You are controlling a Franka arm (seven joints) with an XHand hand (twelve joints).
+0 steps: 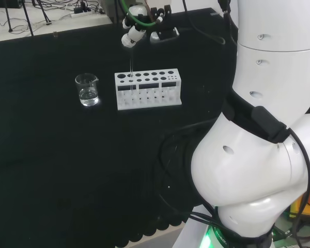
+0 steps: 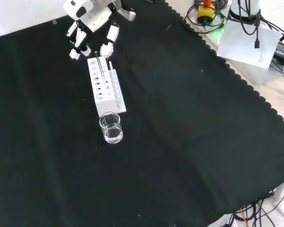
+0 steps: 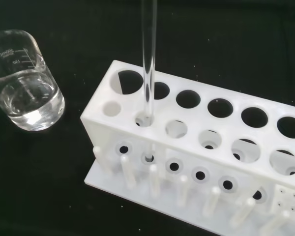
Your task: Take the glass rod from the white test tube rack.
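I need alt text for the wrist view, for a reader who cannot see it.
A clear glass rod stands upright in a hole near one end of a white test tube rack on black cloth. Beside that end, apart from the rack, stands a small glass beaker partly filled with clear liquid.

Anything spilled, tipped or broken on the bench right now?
Nothing stands out. The white test tube rack sits flat, the glass rod stands upright in a hole near the rack's end, and the beaker is upright with clear liquid inside, cloth around it dry.

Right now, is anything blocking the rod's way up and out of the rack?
Nothing visible does. The glass rod stands upright in a hole at the white test tube rack's end nearest the beaker, which stands apart; the hand is above.
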